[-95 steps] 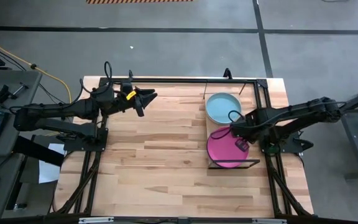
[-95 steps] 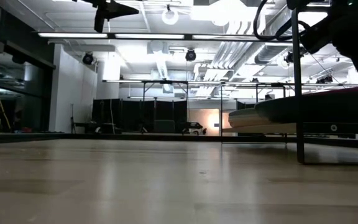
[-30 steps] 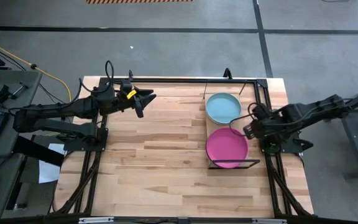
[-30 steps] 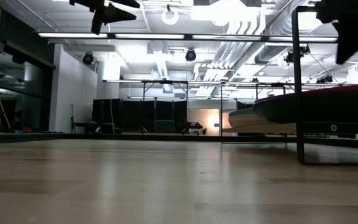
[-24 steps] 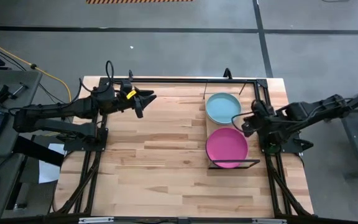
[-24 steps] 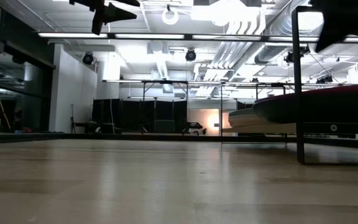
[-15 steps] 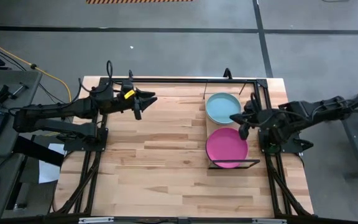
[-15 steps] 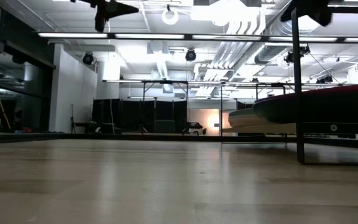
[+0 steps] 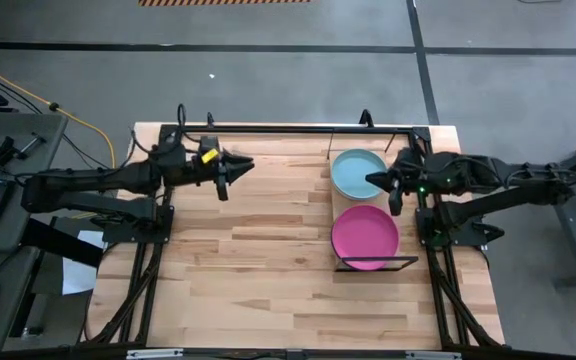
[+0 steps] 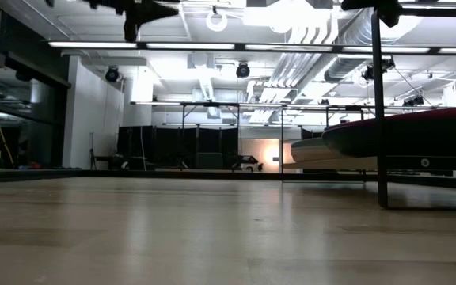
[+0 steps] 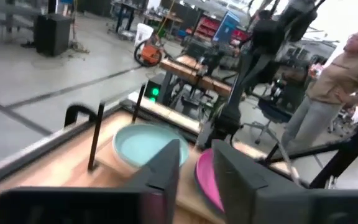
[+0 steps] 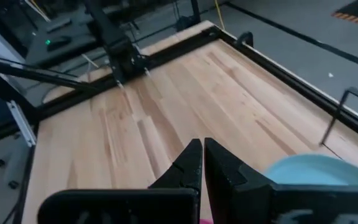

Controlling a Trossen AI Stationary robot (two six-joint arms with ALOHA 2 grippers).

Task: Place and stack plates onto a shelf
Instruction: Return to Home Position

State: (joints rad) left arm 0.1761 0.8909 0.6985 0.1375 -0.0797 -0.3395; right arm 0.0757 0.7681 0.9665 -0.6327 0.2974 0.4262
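Two plates lie on the shelf [image 9: 339,203] at the table's right. The light teal plate [image 9: 356,170] is on its far half and the magenta plate [image 9: 365,237] on its near half. Plates of other colours do not show. My right gripper [image 9: 376,181] hovers shut above the teal plate's right rim, pointing toward the table's left. Its wrist view shows the teal plate [image 12: 309,171] beside its fingers [image 12: 202,149]. My left gripper [image 9: 236,168] waits open, high over the far left of the table. In its wrist view it [image 11: 197,155] faces both plates.
The shelf's dark wire frame [image 9: 376,262] stands up at its near end, and a post [image 10: 381,119] of it shows in the low view. Bare wooden tabletop [image 9: 258,260] spreads left of the shelf. A person [image 11: 347,68] stands in the room beyond the table's right side.
My right gripper has risen from beside the magenta plate's right rim and moved toward the far edge. It has swung to point toward the table's left, over the teal plate's rim. Both plates have stayed in place. My left gripper has tipped slightly.
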